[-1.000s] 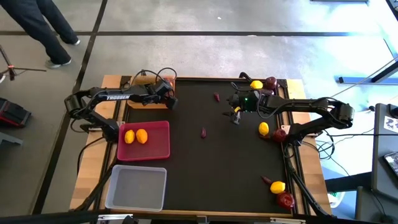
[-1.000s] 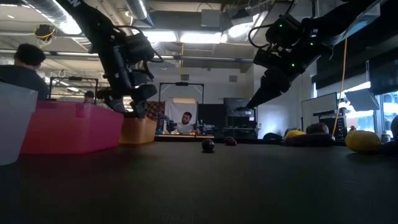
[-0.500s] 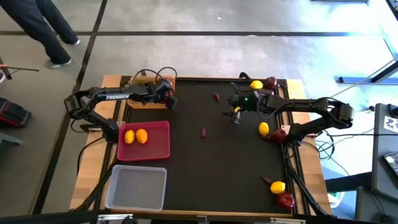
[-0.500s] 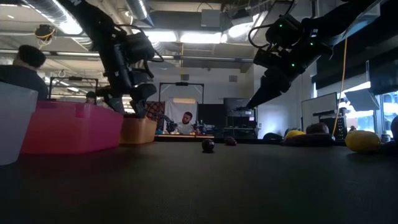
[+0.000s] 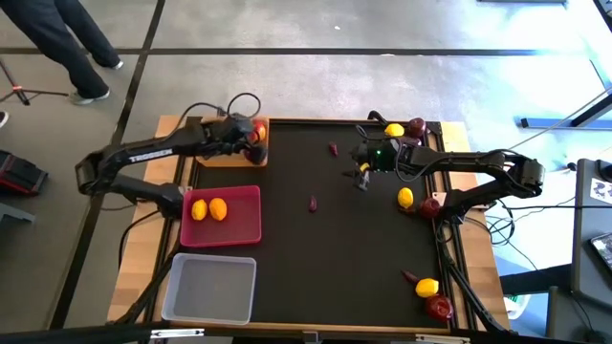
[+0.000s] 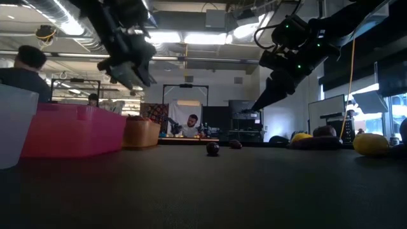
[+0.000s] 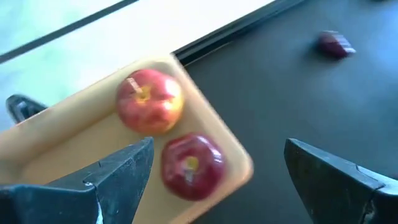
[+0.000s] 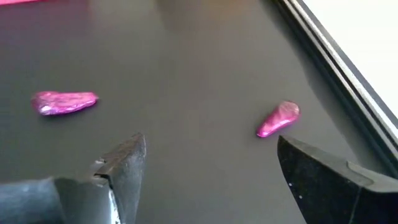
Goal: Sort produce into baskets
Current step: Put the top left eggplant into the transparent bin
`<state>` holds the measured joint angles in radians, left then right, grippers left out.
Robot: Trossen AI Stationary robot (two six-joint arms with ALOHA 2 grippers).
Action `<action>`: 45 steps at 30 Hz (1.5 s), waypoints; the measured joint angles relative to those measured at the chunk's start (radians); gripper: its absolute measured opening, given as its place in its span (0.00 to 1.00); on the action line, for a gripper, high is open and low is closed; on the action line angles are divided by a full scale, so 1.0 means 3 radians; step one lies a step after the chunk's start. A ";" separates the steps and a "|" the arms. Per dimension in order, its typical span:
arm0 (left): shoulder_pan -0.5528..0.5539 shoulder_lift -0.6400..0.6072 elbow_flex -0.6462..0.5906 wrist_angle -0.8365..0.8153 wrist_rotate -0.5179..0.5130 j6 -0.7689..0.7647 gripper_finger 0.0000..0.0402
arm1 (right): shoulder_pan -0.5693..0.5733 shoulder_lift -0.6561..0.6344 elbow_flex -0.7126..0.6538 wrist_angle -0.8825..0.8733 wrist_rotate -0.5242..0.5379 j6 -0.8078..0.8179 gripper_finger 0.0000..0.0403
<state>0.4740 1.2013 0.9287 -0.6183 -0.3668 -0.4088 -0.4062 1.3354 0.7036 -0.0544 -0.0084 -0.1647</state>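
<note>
My left gripper [image 5: 251, 134] [image 7: 217, 148] hangs open and empty above the tan tray [image 5: 222, 153] [image 7: 74, 143] at the far left. Two red apples [image 7: 149, 101] [image 7: 191, 165] lie in that tray's corner. My right gripper [image 5: 361, 178] [image 8: 211, 143] is open and empty above the black mat, right of centre. Two purple roots [image 5: 333, 148] [image 5: 313, 203] lie on the mat near it and also show in the right wrist view [image 8: 278, 119] [image 8: 65, 101]. The pink tray [image 5: 244, 229] holds two lemons [image 5: 208, 208]. The white tray [image 5: 210, 287] stands at the near left.
More produce lies along the mat's right side: a lemon [image 5: 394, 130] and an apple [image 5: 416, 126] at the far edge, a lemon [image 5: 405, 198] and an apple [image 5: 430, 205] midway, and a root [image 5: 409, 277], a lemon [image 5: 426, 286] and an apple [image 5: 439, 307] near the front. People show beyond the table.
My left gripper has risen from just above the tan tray and gone a little toward the near edge, and its arm has swung. A red apple now shows in the tray beside it in the high view.
</note>
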 joint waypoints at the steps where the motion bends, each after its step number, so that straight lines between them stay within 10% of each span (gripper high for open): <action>1: -0.0073 -0.0043 -0.0001 -0.0001 0.0000 0.0000 0.89 | 0.0000 0.0000 0.0010 -0.0010 0.0047 0.0009 0.78; 16: -0.1042 -0.0078 -0.0434 0.0643 -0.0029 0.0062 0.89 | -0.0005 -0.0141 0.0413 -0.0920 0.1739 -0.0095 0.78; 27: -0.1200 -0.0078 -0.0622 0.0947 -0.0034 0.0061 0.89 | -0.0378 0.0092 0.0461 -0.0461 0.0708 0.0295 0.78; 45: -0.1210 -0.0078 -0.0622 0.0973 -0.0039 0.0060 0.89 | -0.0394 0.1237 0.0461 0.0584 0.0628 0.0815 0.78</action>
<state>0.1109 1.1778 0.7422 -0.3264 -0.3786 -0.3908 -0.5243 1.7066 0.8417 0.1208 0.1799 0.0797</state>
